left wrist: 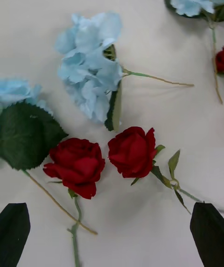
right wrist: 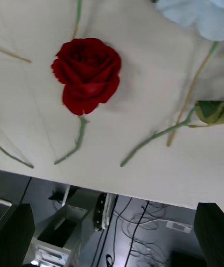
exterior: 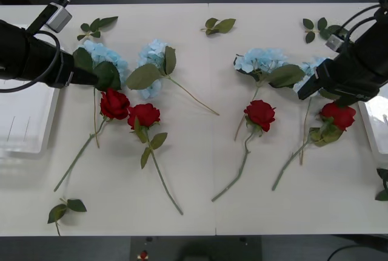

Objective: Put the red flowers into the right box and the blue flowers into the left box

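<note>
All eight flowers lie on the white table (exterior: pixel 200 212), none yet in a bin; the left box (exterior: pixel 24 121) sits at the table's left edge and the right box (exterior: pixel 377 124) at its right edge, both without any flower in them.

The left gripper (left wrist: pixel 112 229) hovers over the left pair of red roses (exterior: pixel 128 109), its black fingers (left wrist: pixel 14 227) spread wide apart and holding nothing; the right gripper (right wrist: pixel 112 229) hangs above the right end of the table, jaws likewise apart and empty, with one red rose (right wrist: pixel 87 74) below it.

The risks lie in crowding; the two left roses lie close together, bloom beside bloom, so a closing grip could catch both or drag the neighbour; a stem of a blue hydrangea (exterior: pixel 103 57) runs just beside them and may tangle. On the right, the far rose (exterior: pixel 338 115) lies partly under the arm, close to a pale blue cluster (exterior: pixel 310 67), and the thin stems could slip from the fingers or snag on leaves.

The roses are deep red, tightly layered, with long thin green stems and a few leaves; the hydrangeas (left wrist: pixel 91 73) are pale sky-blue masses of small petals, each with a broad dark leaf; loose leaf sprigs (exterior: pixel 218 26) lie scattered near the edges.
</note>
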`<state>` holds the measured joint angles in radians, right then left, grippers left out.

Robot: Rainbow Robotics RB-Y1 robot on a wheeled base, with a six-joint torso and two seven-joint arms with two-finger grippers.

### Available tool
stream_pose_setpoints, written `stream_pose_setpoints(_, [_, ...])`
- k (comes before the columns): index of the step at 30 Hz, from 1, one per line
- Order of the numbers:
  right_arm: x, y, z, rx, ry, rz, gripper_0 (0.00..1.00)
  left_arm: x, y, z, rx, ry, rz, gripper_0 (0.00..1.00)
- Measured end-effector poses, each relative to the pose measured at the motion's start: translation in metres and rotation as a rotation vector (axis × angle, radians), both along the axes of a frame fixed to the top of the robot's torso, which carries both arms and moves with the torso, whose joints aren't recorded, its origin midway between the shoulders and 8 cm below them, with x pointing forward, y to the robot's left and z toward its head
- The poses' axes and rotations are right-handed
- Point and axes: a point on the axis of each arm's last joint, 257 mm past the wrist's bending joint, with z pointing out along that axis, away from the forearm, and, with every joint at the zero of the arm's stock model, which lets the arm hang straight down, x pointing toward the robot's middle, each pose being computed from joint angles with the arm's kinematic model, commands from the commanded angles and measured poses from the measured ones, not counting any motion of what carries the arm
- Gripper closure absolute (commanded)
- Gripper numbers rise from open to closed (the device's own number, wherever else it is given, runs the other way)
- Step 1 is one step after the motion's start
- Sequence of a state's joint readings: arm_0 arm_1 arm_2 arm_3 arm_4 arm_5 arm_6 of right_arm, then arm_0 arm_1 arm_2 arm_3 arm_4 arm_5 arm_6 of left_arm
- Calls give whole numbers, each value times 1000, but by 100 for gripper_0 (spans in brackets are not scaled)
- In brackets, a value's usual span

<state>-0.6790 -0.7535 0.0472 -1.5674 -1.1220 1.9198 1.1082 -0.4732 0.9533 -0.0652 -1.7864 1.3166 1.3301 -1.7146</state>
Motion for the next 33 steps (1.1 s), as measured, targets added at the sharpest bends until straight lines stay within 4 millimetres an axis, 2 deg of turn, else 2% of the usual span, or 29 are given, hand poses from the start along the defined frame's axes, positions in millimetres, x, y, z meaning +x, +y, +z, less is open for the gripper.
stream_pose_setpoints(3, [-13,-16,-11,-4,-10,-111,0,3,7,-12,1,51,110,0])
stream_pose_setpoints(6, [-29,-23,-17,24,-27,-217,0,8,12,-24,54,54,135,0])
stream_pose_setpoints(11, [-62,-30,-25,53,2,-369,0,26,38,-36,40,115,340,0])
stream_pose_setpoints(16, [-45,-44,-37,79,22,-444,0,46,74,-40,93,114,453,0])
stream_pose_setpoints(23, [-8,-40,-42,151,-75,-582,0,76,103,-44,135,94,575,0])
stream_pose_setpoints(27, [-1,-38,-52,188,-103,-601,0,86,110,-58,184,116,611,0])
stream_pose_setpoints(33, [8,-51,-72,194,-123,-654,0,97,100,-79,241,142,626,0])
